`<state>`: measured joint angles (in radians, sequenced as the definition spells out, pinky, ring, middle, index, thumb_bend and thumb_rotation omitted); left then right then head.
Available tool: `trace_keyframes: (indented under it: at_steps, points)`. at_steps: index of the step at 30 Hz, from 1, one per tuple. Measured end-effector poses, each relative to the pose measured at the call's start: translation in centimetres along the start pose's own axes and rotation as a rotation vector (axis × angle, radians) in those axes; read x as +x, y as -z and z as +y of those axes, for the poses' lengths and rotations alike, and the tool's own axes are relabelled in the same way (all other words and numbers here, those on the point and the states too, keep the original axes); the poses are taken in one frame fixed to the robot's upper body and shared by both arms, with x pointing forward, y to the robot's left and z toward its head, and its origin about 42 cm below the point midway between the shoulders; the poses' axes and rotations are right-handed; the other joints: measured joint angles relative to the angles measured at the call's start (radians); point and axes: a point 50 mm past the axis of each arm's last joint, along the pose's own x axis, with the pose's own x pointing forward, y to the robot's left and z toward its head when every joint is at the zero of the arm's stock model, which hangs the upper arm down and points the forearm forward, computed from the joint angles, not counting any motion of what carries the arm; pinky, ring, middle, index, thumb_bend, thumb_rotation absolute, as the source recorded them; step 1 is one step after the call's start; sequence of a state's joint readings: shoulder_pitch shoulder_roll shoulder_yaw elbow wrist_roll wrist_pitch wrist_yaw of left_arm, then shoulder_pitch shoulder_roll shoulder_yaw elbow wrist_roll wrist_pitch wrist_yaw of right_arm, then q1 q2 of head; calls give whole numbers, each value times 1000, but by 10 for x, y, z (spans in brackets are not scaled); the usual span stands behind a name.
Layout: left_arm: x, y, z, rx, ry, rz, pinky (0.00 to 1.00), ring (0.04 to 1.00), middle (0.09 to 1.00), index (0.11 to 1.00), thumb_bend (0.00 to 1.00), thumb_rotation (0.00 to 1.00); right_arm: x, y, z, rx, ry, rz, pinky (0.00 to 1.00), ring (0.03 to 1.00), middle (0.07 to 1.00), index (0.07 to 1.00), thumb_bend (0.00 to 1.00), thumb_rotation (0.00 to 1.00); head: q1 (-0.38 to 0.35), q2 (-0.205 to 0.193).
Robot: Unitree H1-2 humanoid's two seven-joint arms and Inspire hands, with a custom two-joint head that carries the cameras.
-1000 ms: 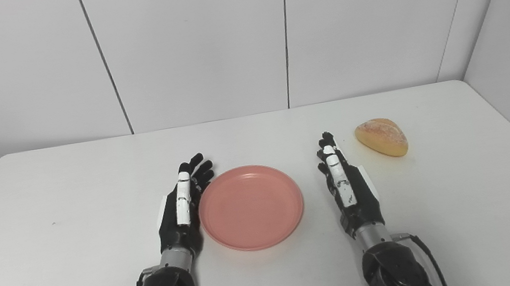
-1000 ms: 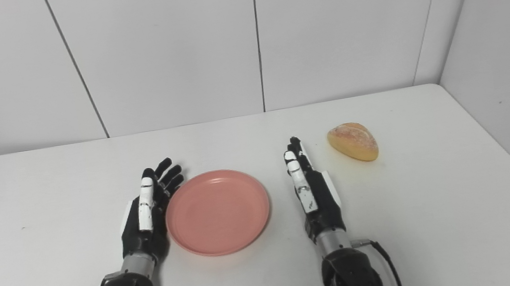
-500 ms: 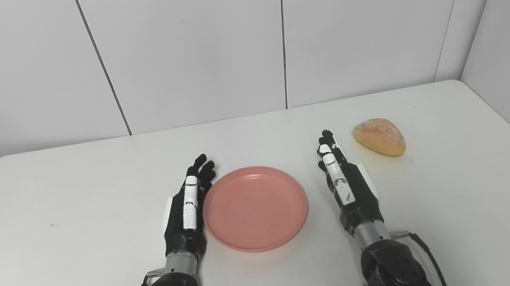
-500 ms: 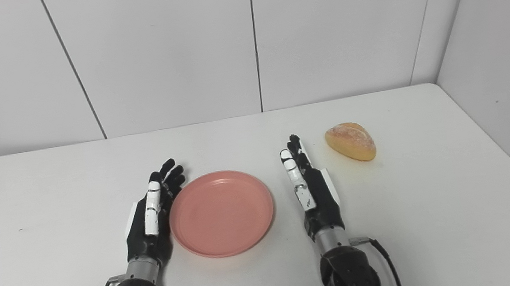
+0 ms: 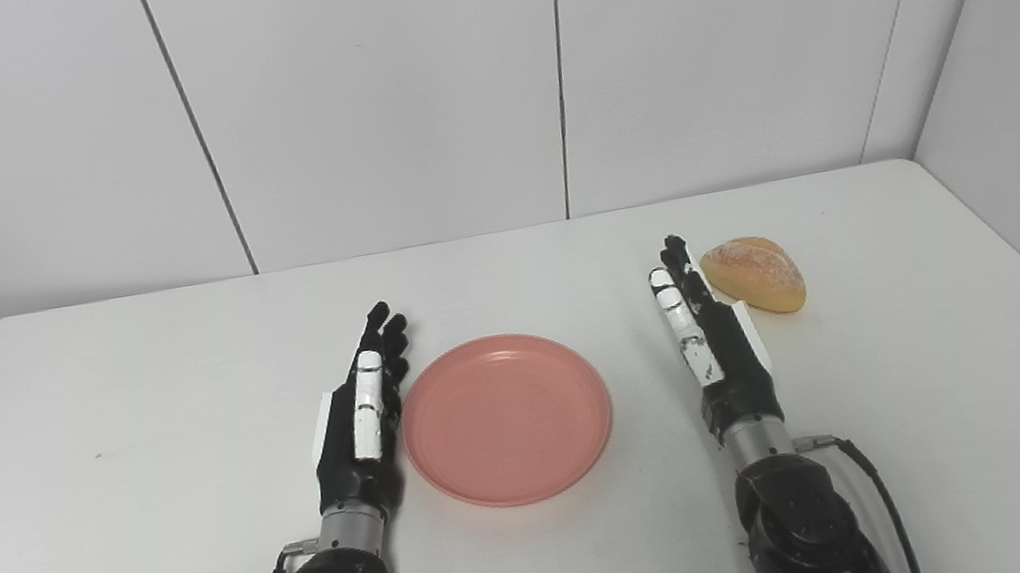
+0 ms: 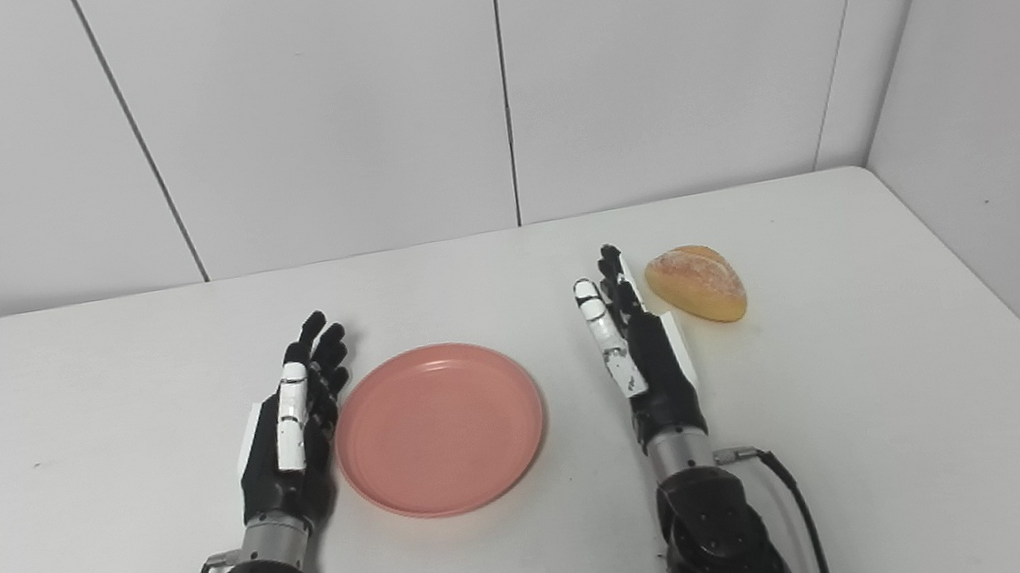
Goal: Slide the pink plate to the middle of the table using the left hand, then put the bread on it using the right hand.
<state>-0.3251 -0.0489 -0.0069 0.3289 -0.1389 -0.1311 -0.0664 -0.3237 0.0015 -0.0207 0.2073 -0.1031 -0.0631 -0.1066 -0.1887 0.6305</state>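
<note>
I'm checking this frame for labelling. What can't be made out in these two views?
- Right hand and bread: both views leave touching or just apart unclear; the fingers overlap the loaf's near-left edge.
- Left hand and pink plate: contact at the rim unclear; the palm faces away.
- Both forearms: cut off by the bottom edge.

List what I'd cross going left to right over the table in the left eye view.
left hand → pink plate → right hand → bread

Bare table [image 5: 130, 384] surrounds the pink plate [image 5: 507, 418]; the right hand [image 5: 716, 347] sits just beside the bread [image 5: 755, 274].
</note>
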Motion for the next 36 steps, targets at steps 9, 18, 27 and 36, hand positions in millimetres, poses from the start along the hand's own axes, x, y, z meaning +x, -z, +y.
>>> trace_keyframes:
  at_steps: [9, 18, 27, 36]
  points:
    - [3, -1, 2, 51, 8, -28, 1000, 1000, 978, 975, 447, 1000, 20, -19, -43, -301, 63, -109, 938, 960, 974, 992, 522, 874, -23, -3]
    - [8, -2, 12, 104, 13, -19, 1000, 1000, 994, 986, 455, 1000, 28, -29, -62, -471, 124, -170, 818, 913, 944, 941, 585, 667, -54, -3]
    - [8, 0, 13, 121, 15, 18, 1000, 999, 978, 963, 418, 1000, 42, -30, -86, -713, 167, -198, 780, 889, 929, 931, 628, 469, -64, -3]
    - [6, 0, 15, 120, 6, 49, 1000, 994, 972, 955, 423, 1000, 43, -3, -106, -828, 176, -76, 760, 876, 919, 923, 695, 326, -64, 5]
